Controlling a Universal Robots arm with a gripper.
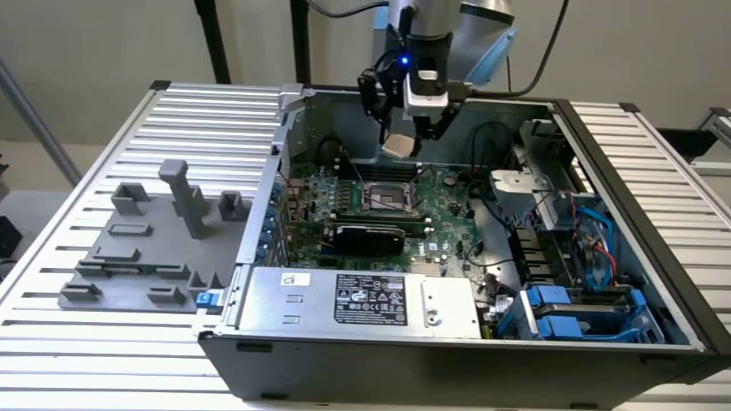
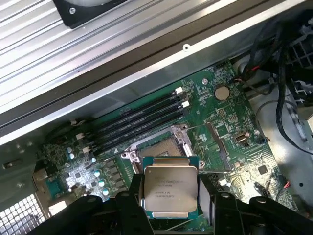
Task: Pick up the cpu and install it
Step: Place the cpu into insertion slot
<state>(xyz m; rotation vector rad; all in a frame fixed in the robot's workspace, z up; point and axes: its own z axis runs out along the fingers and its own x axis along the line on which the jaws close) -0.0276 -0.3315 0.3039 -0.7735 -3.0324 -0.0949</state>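
Cpu [image 2: 169, 190]: clamped flat between the gripper's [image 2: 171, 197] two black fingers [image 2: 137, 201], held in the air just above the open socket [image 2: 159, 146] of the green motherboard [image 2: 230, 125], inside the computer case [image 1: 457, 364].

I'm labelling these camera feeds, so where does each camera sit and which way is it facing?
Exterior view: off the arm, raised, looking down into the open computer case; shows the arm and gripper.
Wrist view: on the wrist, facing down at the motherboard; shows the black fingers.
Shared: the cpu in the gripper, and the socket.
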